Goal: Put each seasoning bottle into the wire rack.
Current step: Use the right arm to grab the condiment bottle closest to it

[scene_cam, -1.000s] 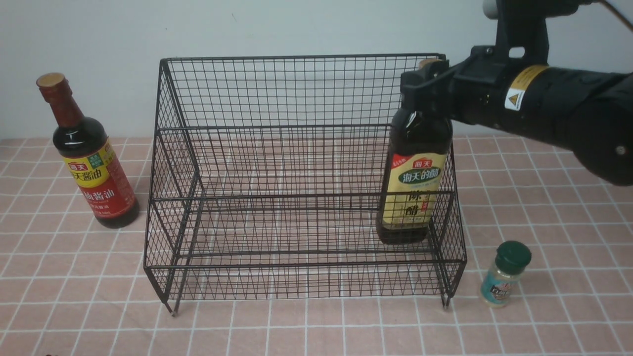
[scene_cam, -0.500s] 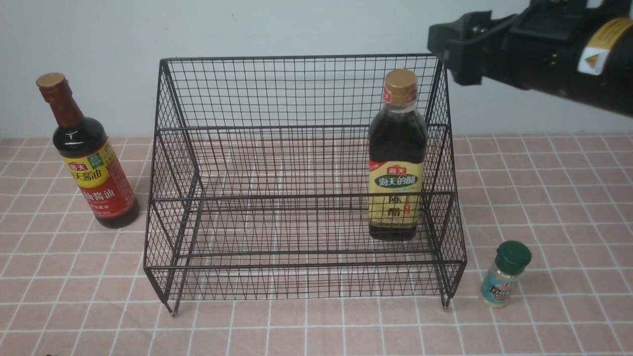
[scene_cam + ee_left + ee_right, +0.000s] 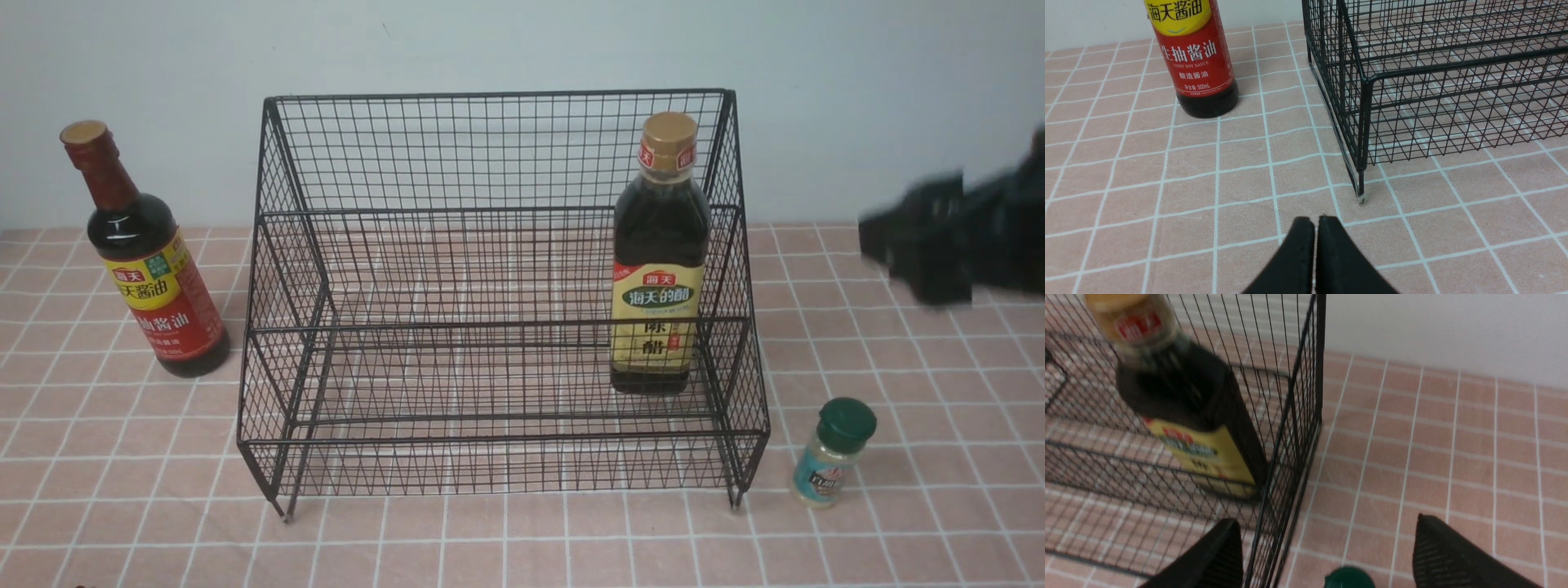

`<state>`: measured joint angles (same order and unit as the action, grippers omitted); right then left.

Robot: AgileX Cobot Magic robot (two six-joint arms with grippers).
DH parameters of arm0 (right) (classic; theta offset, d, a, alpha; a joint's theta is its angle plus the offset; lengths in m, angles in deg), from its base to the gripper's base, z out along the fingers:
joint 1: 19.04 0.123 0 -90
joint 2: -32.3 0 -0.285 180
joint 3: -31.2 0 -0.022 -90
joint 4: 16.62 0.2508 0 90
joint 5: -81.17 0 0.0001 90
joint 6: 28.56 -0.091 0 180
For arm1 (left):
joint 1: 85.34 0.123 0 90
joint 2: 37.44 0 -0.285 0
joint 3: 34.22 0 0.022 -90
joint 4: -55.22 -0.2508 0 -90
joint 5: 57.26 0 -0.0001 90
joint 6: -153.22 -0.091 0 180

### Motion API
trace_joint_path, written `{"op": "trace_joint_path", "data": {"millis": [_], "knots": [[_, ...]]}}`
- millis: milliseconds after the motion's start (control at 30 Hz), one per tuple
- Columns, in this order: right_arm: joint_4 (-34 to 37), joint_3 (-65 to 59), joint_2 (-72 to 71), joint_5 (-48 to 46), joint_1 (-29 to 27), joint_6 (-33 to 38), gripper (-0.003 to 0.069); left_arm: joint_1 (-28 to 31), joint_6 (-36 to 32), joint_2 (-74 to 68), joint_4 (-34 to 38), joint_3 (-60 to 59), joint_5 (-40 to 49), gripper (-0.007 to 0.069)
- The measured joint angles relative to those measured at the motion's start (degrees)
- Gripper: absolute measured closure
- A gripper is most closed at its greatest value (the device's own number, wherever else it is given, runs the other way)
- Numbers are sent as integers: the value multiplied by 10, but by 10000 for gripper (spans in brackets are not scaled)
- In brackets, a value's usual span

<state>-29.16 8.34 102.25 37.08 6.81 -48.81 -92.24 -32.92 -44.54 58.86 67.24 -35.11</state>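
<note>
Black wire-mesh rack (image 3: pixel 490 325), we are recording, is holding the tall square yellow-labelled dark bottle (image 3: pixel 660 269) upright; right gripper (image 3: pixel 1327 519) spread empty, left gripper (image 3: pixel 1315 220) pressed together.

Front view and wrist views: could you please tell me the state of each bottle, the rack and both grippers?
wire rack: holds one bottle.
gold-cap bottle: upright inside the rack, ungripped.
red-neck bottle: standing on the table, outside the rack.
green-cap shaker: standing on the table, outside the rack.
left gripper: shut, empty.
right gripper: open, empty.
</note>
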Motion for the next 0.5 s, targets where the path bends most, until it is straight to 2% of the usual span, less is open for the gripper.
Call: {"op": "trace_joint_path", "data": {"millis": [233,500], "knots": [[28,-97,12,52,0,-8,151,0,0,0,0,0,0,631],[-12,-118,57,93,-37,-75,149,0,0,0,0,0,0,631]]}}
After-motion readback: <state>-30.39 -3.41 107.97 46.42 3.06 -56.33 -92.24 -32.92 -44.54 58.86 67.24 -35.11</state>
